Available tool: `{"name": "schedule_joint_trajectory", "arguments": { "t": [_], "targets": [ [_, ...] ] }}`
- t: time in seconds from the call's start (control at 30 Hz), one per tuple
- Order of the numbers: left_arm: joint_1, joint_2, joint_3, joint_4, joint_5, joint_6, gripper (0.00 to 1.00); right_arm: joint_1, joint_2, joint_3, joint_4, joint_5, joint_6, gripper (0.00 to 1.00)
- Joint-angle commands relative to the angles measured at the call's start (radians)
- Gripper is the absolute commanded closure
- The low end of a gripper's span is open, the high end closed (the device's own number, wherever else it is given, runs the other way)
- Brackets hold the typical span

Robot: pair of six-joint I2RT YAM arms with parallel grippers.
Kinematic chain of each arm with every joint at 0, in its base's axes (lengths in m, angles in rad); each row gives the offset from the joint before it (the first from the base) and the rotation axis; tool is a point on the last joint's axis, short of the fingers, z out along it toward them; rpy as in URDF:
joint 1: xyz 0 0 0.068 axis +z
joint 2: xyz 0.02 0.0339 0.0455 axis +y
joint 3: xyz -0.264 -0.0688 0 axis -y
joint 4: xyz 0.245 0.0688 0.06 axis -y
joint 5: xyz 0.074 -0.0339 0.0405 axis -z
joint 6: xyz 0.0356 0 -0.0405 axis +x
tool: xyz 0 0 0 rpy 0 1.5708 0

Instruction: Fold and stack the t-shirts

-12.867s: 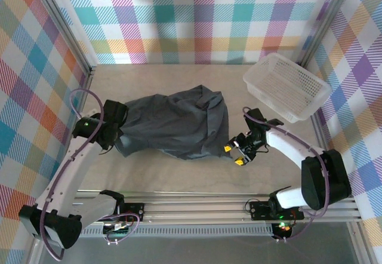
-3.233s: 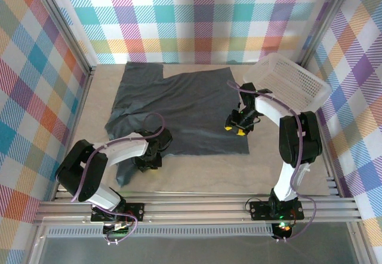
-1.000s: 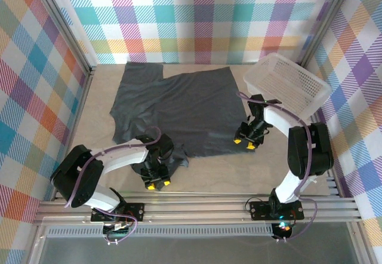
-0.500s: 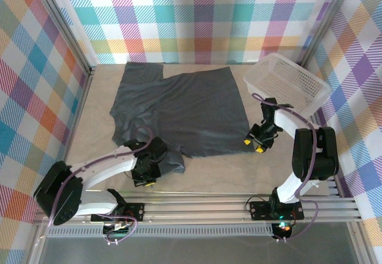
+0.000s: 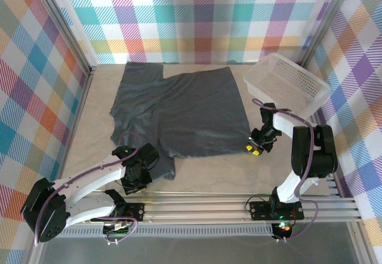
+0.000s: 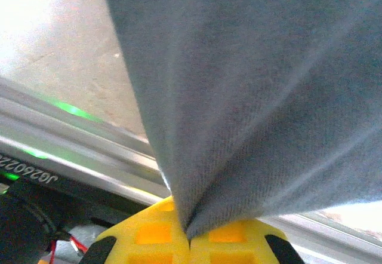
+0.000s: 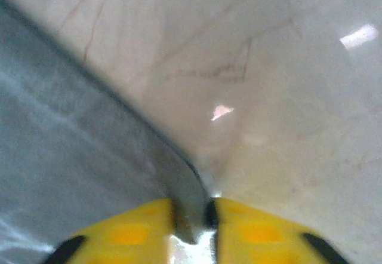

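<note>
Left pincer (image 6: 190,235) clamping t-shirt (image 5: 179,109) hem, right pincer (image 7: 193,215) nipping its corner

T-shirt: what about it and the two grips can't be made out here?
- Left wrist: left gripper cut off by the bottom edge; t-shirt outline lost, cloth too close to the lens.
- Top external: left gripper's tips, hidden under its own wrist.
- Right wrist: right gripper cropped below; hem blurred.

Plain dark slate-grey t-shirt (image 5: 179,111), spread mostly flat, near-left corner rumpled.
</note>
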Motion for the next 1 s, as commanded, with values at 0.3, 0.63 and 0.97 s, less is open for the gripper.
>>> {"name": "schedule_joint_trajectory", "arguments": {
  "t": [0.3, 0.63, 0.97],
  "targets": [
    [0.013, -0.153, 0.016, -0.207, -0.056, -0.17, 1.0, -0.003, -0.139, -0.002, -0.137, 0.078, -0.014, 1.0],
    [0.013, -0.111, 0.078, -0.184, -0.058, -0.118, 1.0, 0.001, -0.182, -0.013, -0.162, 0.084, 0.0, 1.0],
    [0.219, -0.056, 0.296, -0.06, -0.104, -0.02, 1.0, 0.0, -0.114, 0.163, -0.21, -0.004, 0.01, 1.0]
  ]
}}
